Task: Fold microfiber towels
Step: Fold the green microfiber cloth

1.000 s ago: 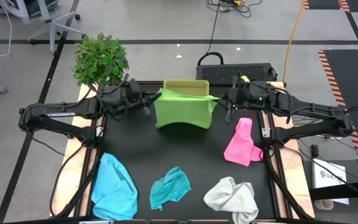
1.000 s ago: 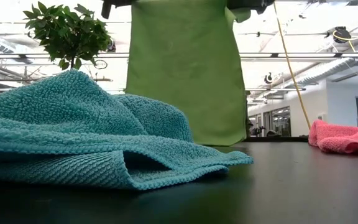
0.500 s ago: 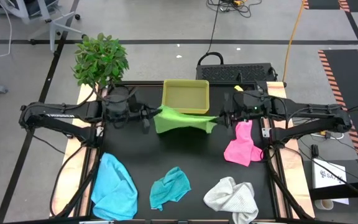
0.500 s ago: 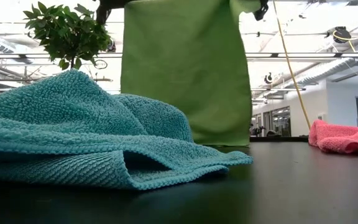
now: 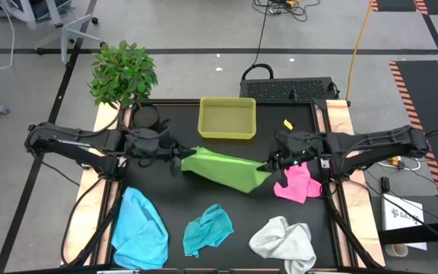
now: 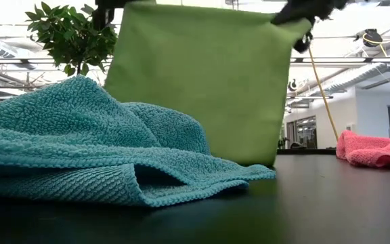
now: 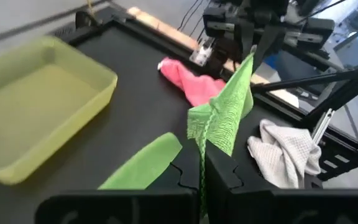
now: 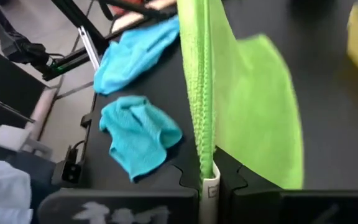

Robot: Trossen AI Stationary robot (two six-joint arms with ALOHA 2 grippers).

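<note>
A lime green towel is stretched between my two grippers over the middle of the table, just near of the yellow-green tray. My left gripper is shut on its left upper corner, my right gripper on its right upper corner. In the low view the green towel hangs as a flat sheet, its lower edge down at the tabletop. The pink towel lies crumpled under my right arm. The light blue, teal and white towels lie crumpled along the near edge. My left gripper pinches the green towel's upper left corner between its two fingers, coming slanting down from the table's left. The cloth hangs below the hold. My right gripper pinches the upper right corner by its edge, beside a white label, slanting down from the table's right. The top edge runs straight between both grippers, its right end lower.
A potted plant stands at the far left corner. The teal towel fills the low view's left foreground. Bare black tabletop lies between the hanging towel and the near towels.
Both grippers have come down and toward the near edge, each rolling its wrist, still shut on the green towel. The towel has moved off the tray's front toward the table's middle. It now slants, with its right upper corner lower than its left.
</note>
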